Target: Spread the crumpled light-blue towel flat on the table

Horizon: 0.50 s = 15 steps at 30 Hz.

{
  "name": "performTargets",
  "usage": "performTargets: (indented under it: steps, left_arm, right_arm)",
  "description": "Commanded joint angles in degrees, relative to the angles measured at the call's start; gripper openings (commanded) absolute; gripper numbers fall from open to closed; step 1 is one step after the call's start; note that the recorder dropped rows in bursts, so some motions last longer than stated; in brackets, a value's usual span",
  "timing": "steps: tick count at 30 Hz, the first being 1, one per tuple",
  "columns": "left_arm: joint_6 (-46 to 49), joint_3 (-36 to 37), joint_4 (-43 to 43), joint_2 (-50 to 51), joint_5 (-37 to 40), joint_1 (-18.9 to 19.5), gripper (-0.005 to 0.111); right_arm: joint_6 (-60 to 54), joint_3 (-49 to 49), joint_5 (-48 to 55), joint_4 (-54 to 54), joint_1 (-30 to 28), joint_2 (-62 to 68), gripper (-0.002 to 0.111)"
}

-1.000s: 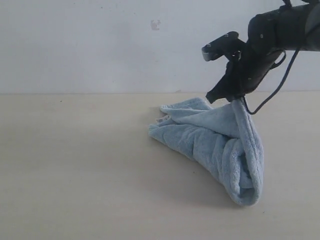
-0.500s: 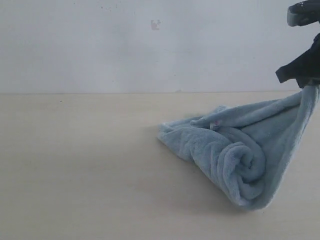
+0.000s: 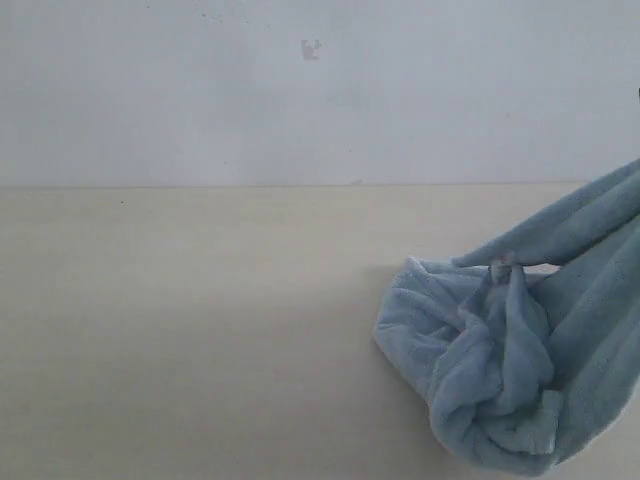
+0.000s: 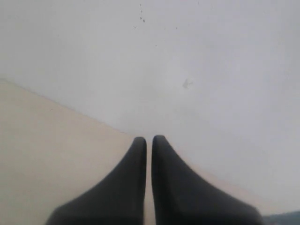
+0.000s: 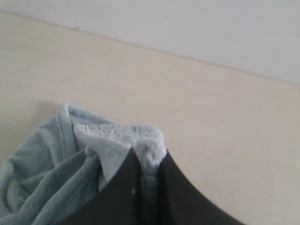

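One fold of the towel [image 5: 51, 178] is pinched in the right gripper [image 5: 149, 158], whose jaws are clamped tight on the cloth. From that grip the fabric slopes down to a crumpled, rolled heap resting on the table [image 3: 200, 320] beneath the claw. The left gripper [image 4: 149, 139] has its jaws pressed together on nothing, over bare table before a pale wall [image 3: 300, 100].

Readable text: none in any view.
Tag [image 3: 500, 263] on towel [image 3: 590, 300]: small pale scrap among the folds, too small to show any print.
Mark [image 3: 311, 48] on wall [image 3: 150, 90]: faint grey smudge, blurred, with no letters or numbers to make out.
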Motion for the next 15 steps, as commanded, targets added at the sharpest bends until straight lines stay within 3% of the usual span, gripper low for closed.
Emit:
performTargets:
  steps: [1,4,6,10,15]
  left_arm:
    - [-9.49,0.23,-6.37,-0.19,-1.80,-0.28,0.004]
    - [-15.69,-1.60,-6.37,-0.19,4.55,-1.41,0.004]
    - [-11.52,-6.09,-6.50,-0.19,8.98,-3.48,0.004]
    - [8.57,-15.87,-13.98,1.11,15.55,-7.57,0.004]
    - [30.33,-22.56,-27.84,18.33,25.35,-9.20,0.009]
  right_arm:
    - [-2.01,-0.10,-0.21,2.48,-0.07,-5.35,0.000]
    - [-4.81,-0.10,0.75,6.71,-0.07,-6.03,0.000]
    - [-5.74,-0.10,1.13,7.57,-0.07,-6.11,0.000]
    - [-5.90,-0.10,1.07,7.57,-0.07,-6.11,0.000]
    - [-5.22,-0.10,0.21,7.57,-0.07,-7.69,0.000]
